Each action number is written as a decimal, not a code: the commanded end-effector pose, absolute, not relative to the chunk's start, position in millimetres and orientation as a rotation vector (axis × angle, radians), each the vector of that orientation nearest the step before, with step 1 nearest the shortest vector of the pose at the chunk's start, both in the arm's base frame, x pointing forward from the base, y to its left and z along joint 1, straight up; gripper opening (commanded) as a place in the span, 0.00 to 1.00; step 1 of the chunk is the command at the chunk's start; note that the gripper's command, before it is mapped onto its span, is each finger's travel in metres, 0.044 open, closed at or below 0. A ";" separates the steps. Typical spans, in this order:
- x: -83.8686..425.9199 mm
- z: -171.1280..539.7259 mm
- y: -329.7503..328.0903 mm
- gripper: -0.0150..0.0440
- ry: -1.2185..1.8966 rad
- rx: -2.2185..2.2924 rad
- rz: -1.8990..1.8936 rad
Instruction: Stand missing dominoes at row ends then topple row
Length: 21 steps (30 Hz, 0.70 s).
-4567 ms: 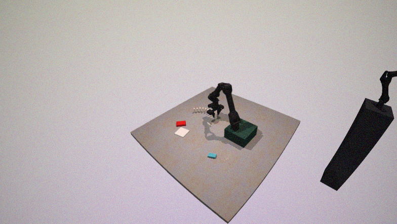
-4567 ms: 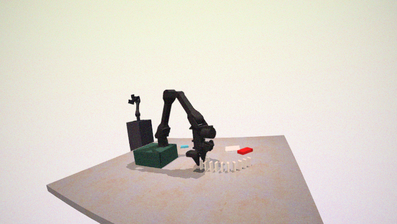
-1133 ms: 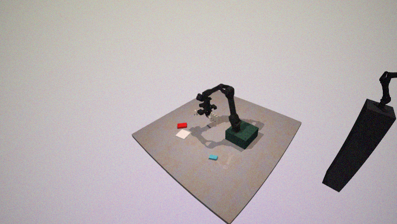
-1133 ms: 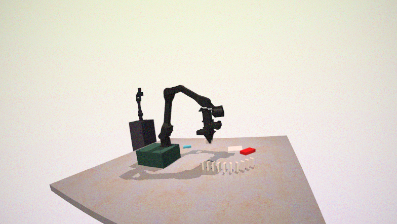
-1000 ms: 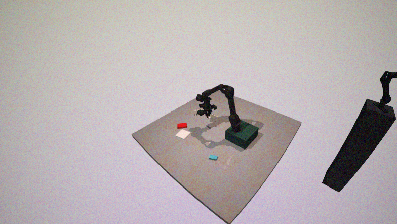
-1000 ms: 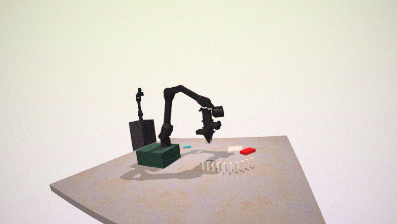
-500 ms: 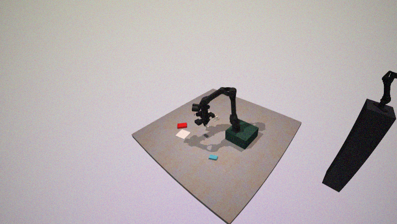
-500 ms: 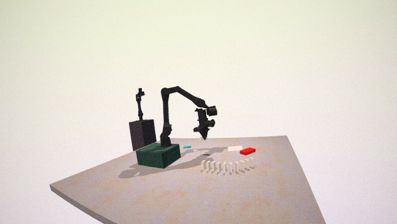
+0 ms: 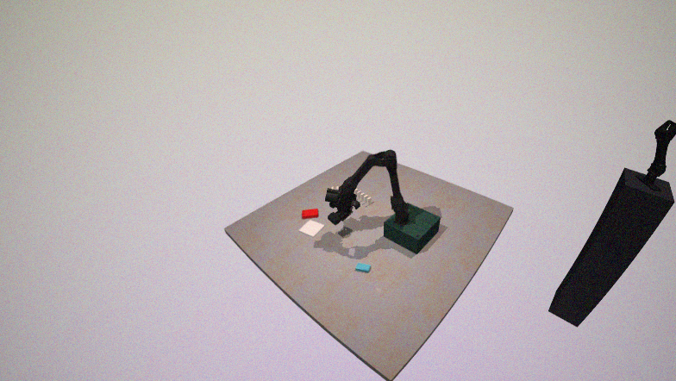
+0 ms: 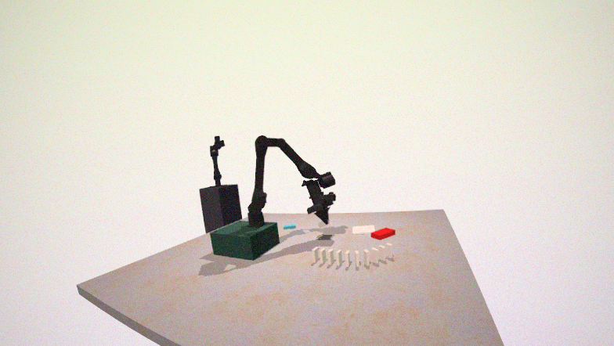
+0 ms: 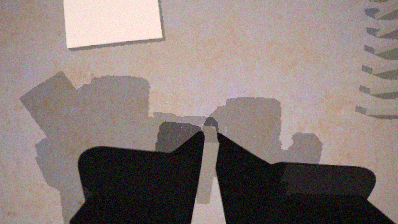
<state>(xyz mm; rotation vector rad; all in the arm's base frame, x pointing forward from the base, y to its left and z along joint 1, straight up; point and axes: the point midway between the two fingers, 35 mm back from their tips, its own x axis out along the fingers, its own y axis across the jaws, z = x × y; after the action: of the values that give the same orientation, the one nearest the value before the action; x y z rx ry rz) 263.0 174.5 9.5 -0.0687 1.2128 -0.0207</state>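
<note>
My gripper (image 9: 336,219) (image 10: 326,222) (image 11: 208,138) is shut on a pale domino (image 11: 205,175), which shows as a narrow strip between the fingers in the wrist view. The gripper is tilted and hangs above the table, between the row and the cyan block, with its shadow below. The standing dominoes (image 9: 364,196) (image 10: 348,259) are cream and form a curved row of several; part of it is hidden behind the arm in the top view. In the exterior view all the visible ones are upright. Some show at the wrist view's right edge.
A red block (image 9: 309,214) (image 10: 382,233) lies near a flat white square (image 9: 311,228) (image 10: 362,229) (image 11: 114,22), off the row's far end. A cyan block (image 9: 363,267) (image 10: 289,226) lies apart. The arm stands on a green box (image 9: 400,236) (image 10: 232,243). Another arm stands on a dark pedestal beyond the table.
</note>
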 end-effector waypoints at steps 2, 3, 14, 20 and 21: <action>266.0 -3.1 179.7 0.30 1.133 -0.116 -0.011; 266.8 -5.2 181.1 0.30 1.112 -0.122 -0.009; 270.6 -21.8 194.6 0.30 0.894 -0.178 0.007; 268.4 -26.1 199.2 0.30 0.778 -0.193 0.010; 267.8 -26.5 199.8 0.30 0.759 -0.194 0.010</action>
<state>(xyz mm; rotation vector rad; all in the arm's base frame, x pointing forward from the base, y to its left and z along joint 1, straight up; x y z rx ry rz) 270.9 200.3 -23.0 -0.1751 0.7971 0.0106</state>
